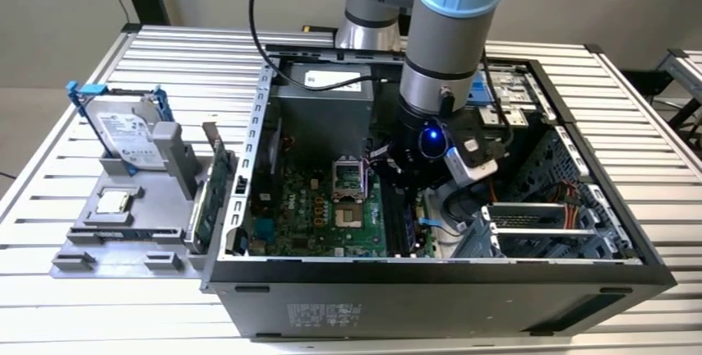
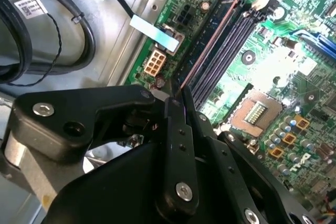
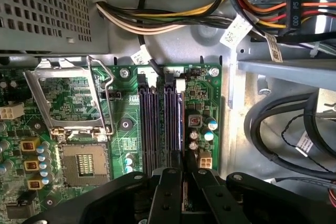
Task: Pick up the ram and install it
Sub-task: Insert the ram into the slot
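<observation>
- Tabletop [image 1: 99, 306]: ribbed metal surface carrying the whole setup.
- Computer case [image 1: 439, 293]: black tower lying on its side, panel off, interior open to view.
- Robot arm [image 1: 445, 34]: grey tube with pale blue joints, reaching down into the case at the exterior view's right of the motherboard.
- Motherboard [image 3: 202, 95]: green board on the case floor; open processor socket [image 3: 79, 163] with its metal frame raised; parallel memory slots [image 3: 149, 129] beside it.
- Cable bundle [image 3: 157, 17]: yellow, black, red and orange leads running above the board in the first wrist view.
- Grey holder [image 1: 121, 240]: stands on the tabletop at the exterior view's left of the case; holds a silver hard drive [image 1: 127, 137] in a blue frame, upright, and a green circuit card [image 1: 214, 195] on edge.
- Pincer [image 3: 184, 174]: black fingers [image 2: 178, 150] drawn close together on a thin dark strip, directly over the memory slots.
- Ram [image 2: 207, 45]: long, thin, dark stick seen edge-on in the second wrist view, pinched near its middle in the pincer, its length lying along a memory slot; whether it is fully seated cannot be told.
</observation>
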You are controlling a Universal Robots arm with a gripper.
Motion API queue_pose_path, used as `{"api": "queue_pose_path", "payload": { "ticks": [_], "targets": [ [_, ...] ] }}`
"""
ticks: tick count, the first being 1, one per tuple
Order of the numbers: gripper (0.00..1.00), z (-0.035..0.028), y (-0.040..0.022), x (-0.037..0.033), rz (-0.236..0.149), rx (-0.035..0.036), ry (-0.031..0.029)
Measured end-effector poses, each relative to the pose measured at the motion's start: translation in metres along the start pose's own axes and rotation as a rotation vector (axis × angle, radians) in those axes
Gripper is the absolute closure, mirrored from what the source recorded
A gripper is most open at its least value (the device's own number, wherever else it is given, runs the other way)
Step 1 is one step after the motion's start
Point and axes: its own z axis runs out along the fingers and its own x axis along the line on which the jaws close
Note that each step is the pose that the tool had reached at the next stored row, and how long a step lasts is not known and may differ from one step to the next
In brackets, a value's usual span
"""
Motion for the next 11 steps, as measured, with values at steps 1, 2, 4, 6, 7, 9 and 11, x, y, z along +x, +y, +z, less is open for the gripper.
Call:
{"api": "queue_pose_path", "payload": {
  "ticks": [1,2,4,6,7,9,11],
  "targets": [
    [1.00,0.0002,0.0000,0.0000,0.000,-0.0004,0.0001],
    [1.00,0.0002,0.0000,0.0000,0.000,-0.0005,0.0004],
    [1.00,0.0002,0.0000,0.0000,0.000,-0.0005,0.0008],
    [0.00,0.0010,0.0004,-0.0001,0.000,-0.0026,0.0007],
    [0.00,0.0007,0.0003,-0.0001,0.000,-0.0017,0.0012],
    [0.00,-0.0021,-0.0003,-0.0002,0.001,-0.0009,0.0021],
    [0.00,-0.0111,-0.0014,-0.0004,0.002,-0.0007,0.0023]
  ]
}}
